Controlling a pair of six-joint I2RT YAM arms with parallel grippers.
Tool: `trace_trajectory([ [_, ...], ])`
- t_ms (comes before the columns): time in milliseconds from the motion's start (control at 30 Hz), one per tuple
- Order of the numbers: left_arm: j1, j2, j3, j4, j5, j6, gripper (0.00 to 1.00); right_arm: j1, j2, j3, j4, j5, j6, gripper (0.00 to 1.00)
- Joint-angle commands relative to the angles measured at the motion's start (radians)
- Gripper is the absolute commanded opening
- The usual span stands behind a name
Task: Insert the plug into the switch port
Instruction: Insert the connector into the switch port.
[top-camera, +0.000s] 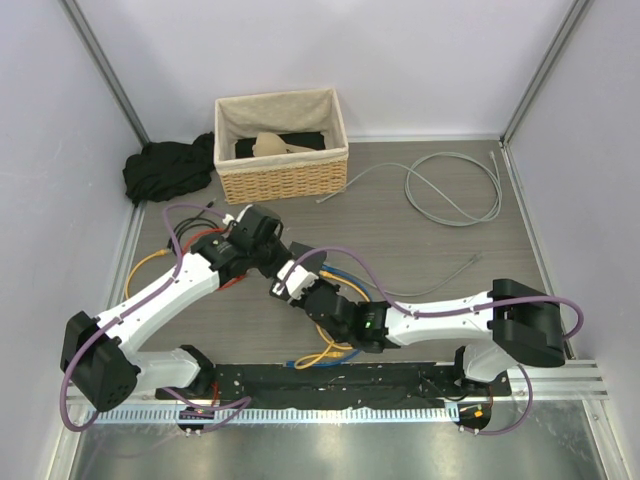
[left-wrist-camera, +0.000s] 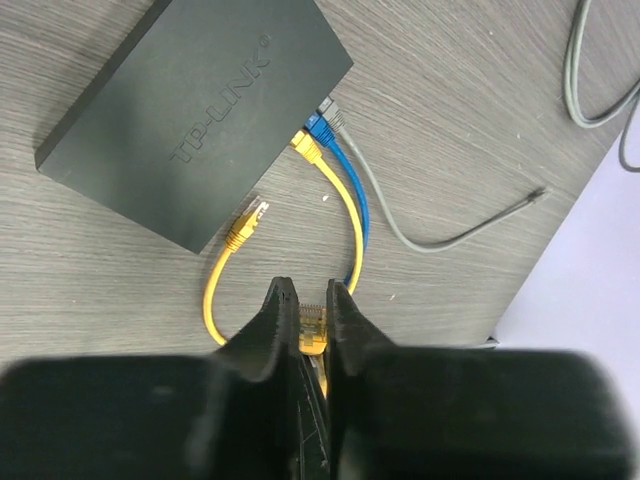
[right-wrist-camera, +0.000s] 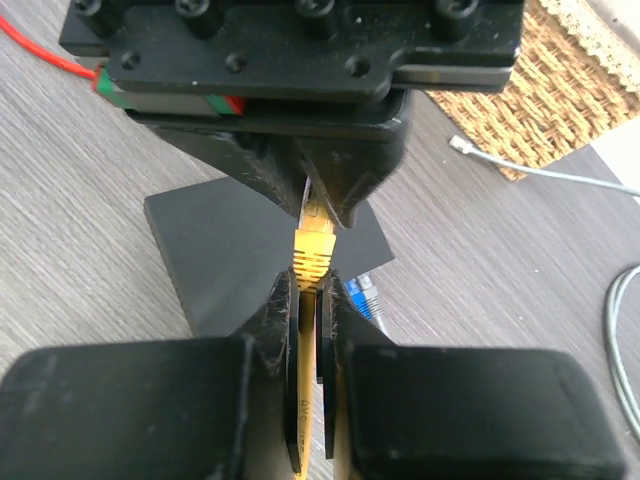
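Note:
The dark-grey switch (left-wrist-camera: 190, 110) lies flat on the wooden table, with a yellow, a blue (left-wrist-camera: 322, 127) and a grey plug in the sockets along one narrow edge. My left gripper (left-wrist-camera: 308, 295) is shut on the tip of a yellow plug (left-wrist-camera: 313, 328), held above the table just off that edge. In the right wrist view my right gripper (right-wrist-camera: 310, 290) is shut on the same plug's (right-wrist-camera: 313, 250) ribbed boot and yellow cable, directly facing the left gripper (right-wrist-camera: 322, 205), with the switch (right-wrist-camera: 230, 260) below. In the top view both grippers meet mid-table (top-camera: 282, 270).
A second loose yellow plug (left-wrist-camera: 245, 222) lies beside the switch's edge. A wicker basket (top-camera: 282, 145) stands at the back, a black cloth (top-camera: 165, 168) to its left. A grey cable (top-camera: 450, 185) loops at the back right; yellow, blue and red cables lie under the arms.

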Motion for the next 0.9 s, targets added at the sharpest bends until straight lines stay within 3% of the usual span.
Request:
trace_trajectory([
  [0,-0.003,-0.005,0.023,0.052,-0.087,0.066,0.23,-0.019,-0.037,0.041,-0.08,-0.067,0.094,0.01],
  [33,-0.002,-0.008,0.023,0.059,-0.108,0.123,0.36,-0.029,-0.049,0.034,-0.103,-0.092,0.131,0.01],
  [133,0.007,-0.025,0.027,0.104,-0.182,0.281,0.6,-0.078,-0.095,-0.004,-0.178,-0.184,0.18,0.01],
  [233,0.026,-0.031,0.014,0.181,-0.219,0.459,0.76,-0.143,-0.146,-0.059,-0.241,-0.294,0.237,0.01],
  [367,0.072,-0.003,-0.032,0.297,-0.172,0.637,0.8,-0.243,-0.201,-0.142,-0.266,-0.426,0.312,0.01],
  [567,0.107,0.125,-0.088,0.42,-0.072,0.756,0.85,-0.361,-0.192,-0.185,-0.263,-0.586,0.328,0.01],
  [867,0.171,0.359,-0.082,0.552,0.132,0.931,0.84,-0.416,-0.117,-0.194,-0.183,-0.803,0.242,0.01],
])
